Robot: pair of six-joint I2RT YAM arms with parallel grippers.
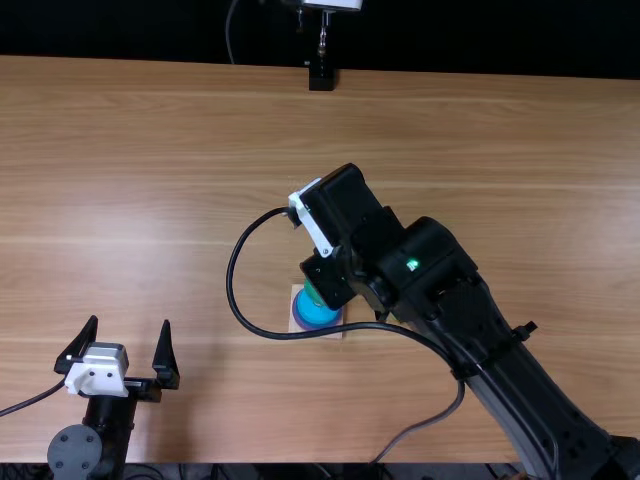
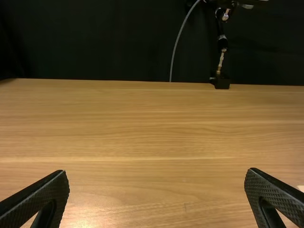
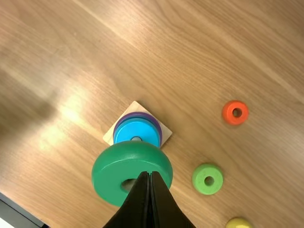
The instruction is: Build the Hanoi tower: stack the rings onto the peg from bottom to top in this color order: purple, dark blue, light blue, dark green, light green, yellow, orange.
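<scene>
In the top view, your right arm (image 1: 440,275) hides the fingertips of your right gripper (image 1: 328,278) and most of the dark green ring (image 3: 107,173). Beside that arm, you see a yellow-green sliver (image 1: 393,319) too small to identify. In the right wrist view, the dark green ring covers part of the square base (image 3: 166,135), and the edge crops your yellow ring (image 3: 239,223). In the left wrist view, you cannot identify the cut-off pale thing (image 2: 301,188).

Seven rings (image 3: 111,173), one peg (image 3: 136,139)
</scene>
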